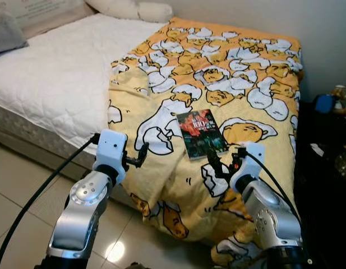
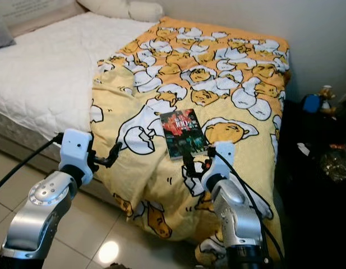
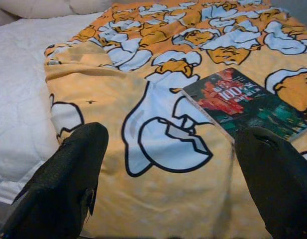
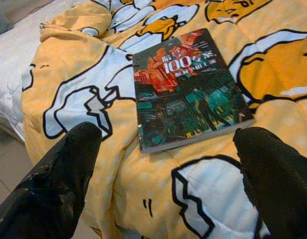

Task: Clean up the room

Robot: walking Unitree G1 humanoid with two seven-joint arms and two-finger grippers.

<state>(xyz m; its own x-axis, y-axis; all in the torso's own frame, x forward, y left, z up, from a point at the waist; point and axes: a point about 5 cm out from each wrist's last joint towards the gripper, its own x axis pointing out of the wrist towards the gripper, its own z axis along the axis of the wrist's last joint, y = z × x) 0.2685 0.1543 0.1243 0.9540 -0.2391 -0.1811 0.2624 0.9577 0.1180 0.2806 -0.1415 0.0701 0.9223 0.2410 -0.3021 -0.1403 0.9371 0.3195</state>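
A dark book (image 1: 201,133) with a red and green cover lies flat on the yellow cartoon-print blanket (image 1: 217,73) near the foot of the bed. My right gripper (image 1: 224,161) hovers just in front of the book's near edge, open, nothing between its fingers; the book (image 4: 188,89) lies straight ahead between them. My left gripper (image 1: 138,156) is open over the blanket's hanging edge, to the left of the book (image 3: 248,102).
The white mattress (image 1: 55,73) with pillows (image 1: 133,8) lies to the left. A dark side table (image 1: 330,140) with small items stands right of the bed. Tiled floor (image 1: 21,207) runs along the bed's near side.
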